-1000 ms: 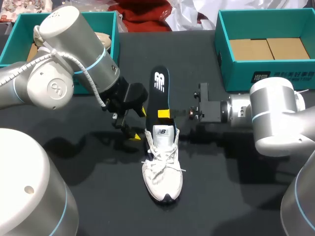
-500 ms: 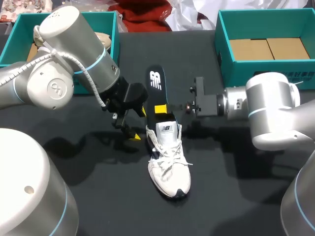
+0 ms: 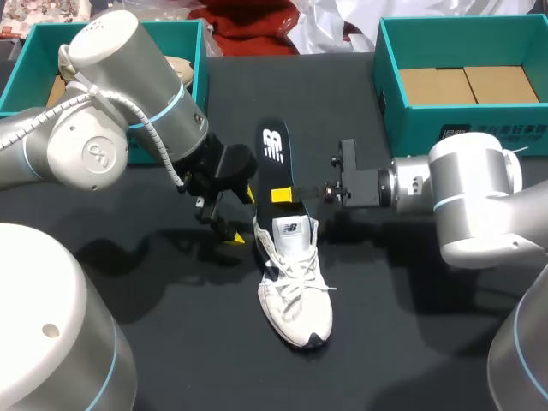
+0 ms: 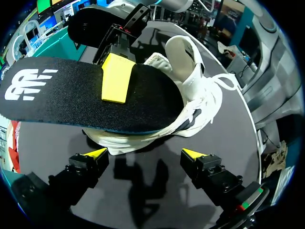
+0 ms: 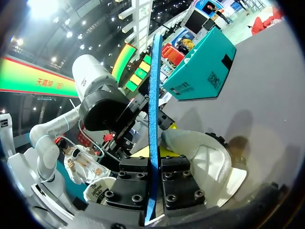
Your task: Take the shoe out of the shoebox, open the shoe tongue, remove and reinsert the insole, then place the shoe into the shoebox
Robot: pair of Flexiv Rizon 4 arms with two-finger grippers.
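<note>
Two teal shoeboxes occupy the far corners of the black worktop (image 3: 385, 342): the left shoebox (image 3: 202, 60) and the right shoebox (image 3: 411, 128), which shows a cardboard floor. The white shoe (image 3: 295, 282) lies mid-worktop on its sole, toe toward the near edge, laces loose. The black insole (image 3: 274, 158) extends from the shoe's opening toward the far edge. It is held by the right gripper (image 3: 281, 195), whose fingers are clenched on its two faces. The left gripper (image 3: 224, 229) hovers just beside the heel, with its fingers spread and grasping nothing.
</note>
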